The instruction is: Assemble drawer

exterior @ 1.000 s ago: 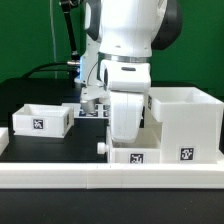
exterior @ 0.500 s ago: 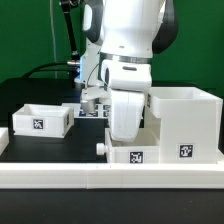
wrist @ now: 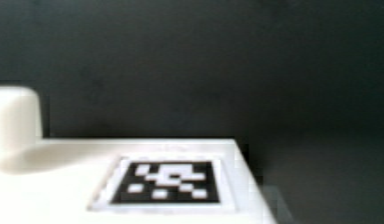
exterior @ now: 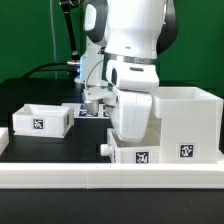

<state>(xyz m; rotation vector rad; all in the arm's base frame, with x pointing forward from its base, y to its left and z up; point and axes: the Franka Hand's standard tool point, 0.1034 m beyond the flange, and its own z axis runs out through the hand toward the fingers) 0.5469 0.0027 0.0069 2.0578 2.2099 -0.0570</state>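
Note:
The large white casing [exterior: 186, 122] stands at the exterior view's right, its tag facing front. One shallow tray [exterior: 40, 120] sits apart at the left. A second tray [exterior: 138, 156], with a tag and a small knob [exterior: 104, 150] on its left end, lies right against the casing's left side. My gripper [exterior: 133, 146] is down on this tray; the hand's white body hides the fingers. The wrist view shows a white tagged face [wrist: 168, 180] and a rounded white part [wrist: 11, 115] very close, with no fingers in sight.
A long white rail [exterior: 100, 180] runs along the front of the black table. The marker board [exterior: 92, 112] lies behind the arm, between the left tray and the casing. Cables hang at the back left.
The hand and the tray under it have shifted together a little to the exterior view's right, toward the casing. The left tray and the casing have not moved.

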